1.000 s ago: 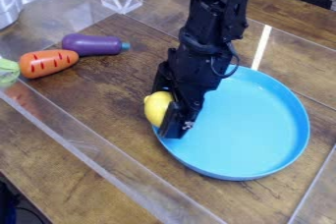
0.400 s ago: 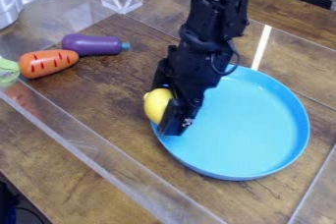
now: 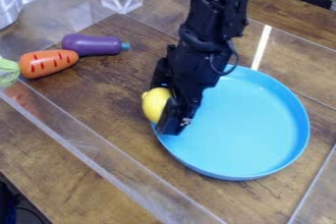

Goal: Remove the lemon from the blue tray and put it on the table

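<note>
The lemon (image 3: pixel 155 105), small and yellow, sits at the left rim of the blue tray (image 3: pixel 262 135), right over its edge. My black gripper (image 3: pixel 170 116) points steeply down from above and is shut on the lemon, whose right side is hidden behind the fingers. The arm rises toward the top of the view. The dark wooden table (image 3: pixel 79 130) with its glossy cover lies directly left of the lemon.
An orange carrot (image 3: pixel 47 63) and a purple eggplant (image 3: pixel 92 43) lie on the table at the far left. A white strip (image 3: pixel 262 43) lies behind the tray. A pale frame stands at the top left corner.
</note>
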### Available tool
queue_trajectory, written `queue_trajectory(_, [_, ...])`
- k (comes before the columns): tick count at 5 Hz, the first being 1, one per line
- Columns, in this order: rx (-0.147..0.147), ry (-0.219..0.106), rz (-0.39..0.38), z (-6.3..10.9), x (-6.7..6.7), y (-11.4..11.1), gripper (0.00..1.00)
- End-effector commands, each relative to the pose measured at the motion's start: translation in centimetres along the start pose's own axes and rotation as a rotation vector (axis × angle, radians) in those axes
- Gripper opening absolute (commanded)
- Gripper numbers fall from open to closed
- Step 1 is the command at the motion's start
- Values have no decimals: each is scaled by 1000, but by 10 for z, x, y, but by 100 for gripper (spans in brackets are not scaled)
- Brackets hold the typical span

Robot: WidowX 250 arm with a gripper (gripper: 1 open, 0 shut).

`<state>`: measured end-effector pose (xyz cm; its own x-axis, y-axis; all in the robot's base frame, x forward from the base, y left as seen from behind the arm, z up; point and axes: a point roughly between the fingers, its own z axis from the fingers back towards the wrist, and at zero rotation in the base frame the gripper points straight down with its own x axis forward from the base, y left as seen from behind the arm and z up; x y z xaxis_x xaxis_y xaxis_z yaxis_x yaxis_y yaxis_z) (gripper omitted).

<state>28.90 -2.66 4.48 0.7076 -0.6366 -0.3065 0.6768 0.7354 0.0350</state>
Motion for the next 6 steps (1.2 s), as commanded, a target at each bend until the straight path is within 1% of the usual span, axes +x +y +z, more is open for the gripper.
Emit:
queue_trajectory(1, [49, -54, 1, 22, 3, 7, 0])
queue_trajectory(4, [42, -26, 16, 18, -5, 15, 0])
queue_trajectory(6, [45, -1, 24, 19, -15, 22, 0])
